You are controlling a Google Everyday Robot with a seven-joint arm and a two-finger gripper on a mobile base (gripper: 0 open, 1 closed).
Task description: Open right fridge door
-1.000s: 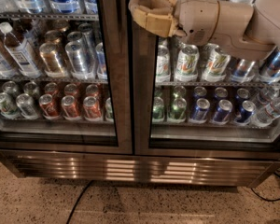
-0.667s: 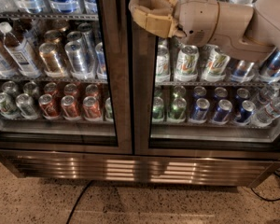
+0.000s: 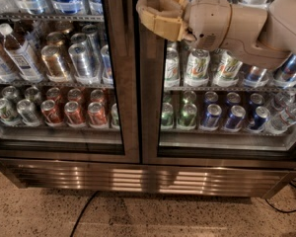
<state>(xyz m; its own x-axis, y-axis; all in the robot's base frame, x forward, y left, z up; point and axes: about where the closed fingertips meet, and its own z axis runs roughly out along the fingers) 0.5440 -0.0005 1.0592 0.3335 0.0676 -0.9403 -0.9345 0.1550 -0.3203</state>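
The left door stands shut, meeting the right fridge door at the centre seam. The right door's long axis runs upright. Its inner frame edge (the side by the seam) lies directly behind the gripper, which hangs high in front of it on the pale arm reaching in from the right. The fingers are shut and pinch nothing. Whether they touch the frame cannot be told.

Pincer before right fridge door
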